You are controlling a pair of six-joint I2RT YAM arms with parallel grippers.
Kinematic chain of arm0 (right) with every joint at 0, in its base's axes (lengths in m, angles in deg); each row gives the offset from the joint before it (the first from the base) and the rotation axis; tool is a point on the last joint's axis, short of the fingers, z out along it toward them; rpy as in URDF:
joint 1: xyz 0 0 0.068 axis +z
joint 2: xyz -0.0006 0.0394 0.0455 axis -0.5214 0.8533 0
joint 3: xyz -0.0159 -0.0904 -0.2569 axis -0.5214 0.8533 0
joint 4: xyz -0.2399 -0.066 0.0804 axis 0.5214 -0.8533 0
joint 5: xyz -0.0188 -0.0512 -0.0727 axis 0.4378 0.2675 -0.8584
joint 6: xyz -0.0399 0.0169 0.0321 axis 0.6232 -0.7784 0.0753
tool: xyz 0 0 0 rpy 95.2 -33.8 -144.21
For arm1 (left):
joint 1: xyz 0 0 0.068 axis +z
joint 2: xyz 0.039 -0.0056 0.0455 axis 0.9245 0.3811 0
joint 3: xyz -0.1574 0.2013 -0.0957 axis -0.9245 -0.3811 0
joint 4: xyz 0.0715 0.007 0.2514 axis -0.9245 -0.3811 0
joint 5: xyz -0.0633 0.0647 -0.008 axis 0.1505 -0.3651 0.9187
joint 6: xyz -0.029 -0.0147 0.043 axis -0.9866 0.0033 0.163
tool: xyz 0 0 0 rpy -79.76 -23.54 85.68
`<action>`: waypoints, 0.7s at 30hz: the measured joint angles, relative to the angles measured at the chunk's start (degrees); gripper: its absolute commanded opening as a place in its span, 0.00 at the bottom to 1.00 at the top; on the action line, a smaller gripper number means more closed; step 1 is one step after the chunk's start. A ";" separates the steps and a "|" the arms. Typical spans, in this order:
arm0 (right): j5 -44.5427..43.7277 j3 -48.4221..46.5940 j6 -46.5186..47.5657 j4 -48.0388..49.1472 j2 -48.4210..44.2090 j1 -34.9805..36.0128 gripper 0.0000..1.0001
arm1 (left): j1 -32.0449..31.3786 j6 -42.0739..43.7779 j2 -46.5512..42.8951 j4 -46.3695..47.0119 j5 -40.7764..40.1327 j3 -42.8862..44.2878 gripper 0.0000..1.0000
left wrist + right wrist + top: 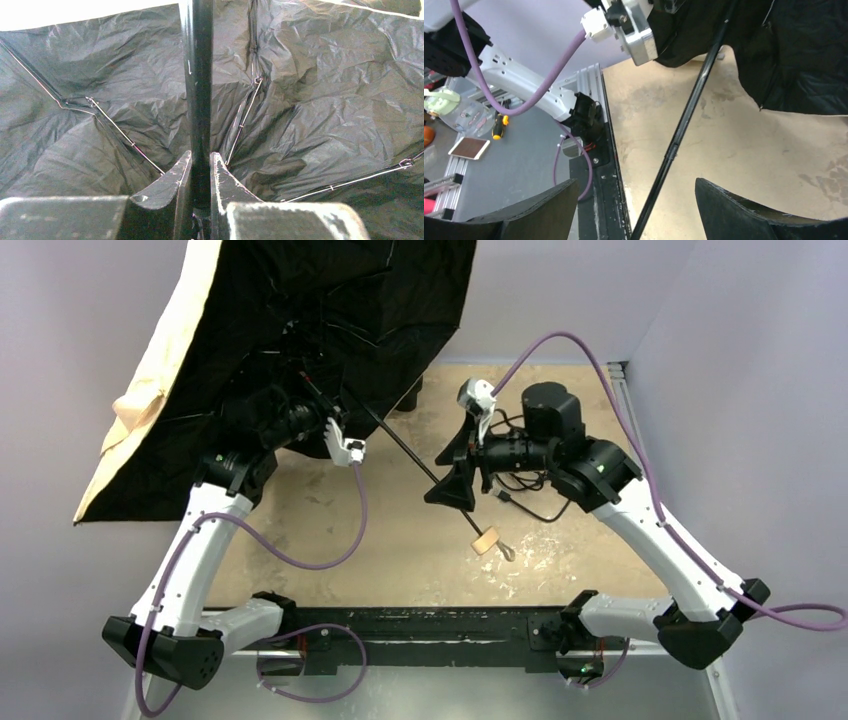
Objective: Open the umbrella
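The umbrella (330, 310) stands open at the back left, black lining facing me, beige outside along its left edge. Its thin black shaft (410, 455) slants down right to the cream handle (485, 541) above the table. My left gripper (200, 165) is shut on the shaft (197, 75) close under the canopy; the black lining (325, 100) and wire ribs fill that view. My right gripper (455, 462) is open, its jaws wide on either side of the lower shaft (679, 130) without touching it.
The tan tabletop (400, 540) lies under the shaft. A black rail (420, 625) runs along the near edge. A black cable lies at the back right. Tools and a phone (469, 147) lie off the table.
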 measured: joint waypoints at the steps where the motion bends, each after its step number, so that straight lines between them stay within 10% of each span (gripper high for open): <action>1: -0.52 0.26 0.57 -0.33 0.17 0.81 0.75 | -0.15 0.24 -0.02 -0.02 -0.02 0.00 0.00; 10: -4.13 10.86 5.68 -3.08 -1.49 4.20 0.39 | -0.39 3.04 -1.09 -0.48 -1.97 2.08 0.00; 13: -5.11 15.02 6.78 -3.48 -3.17 4.20 0.00 | -0.39 3.85 -1.90 -0.63 -2.80 2.62 0.00; 21: -6.84 17.00 5.14 -3.37 -5.60 3.30 0.00 | -1.09 5.95 -4.39 0.98 -2.38 0.42 0.20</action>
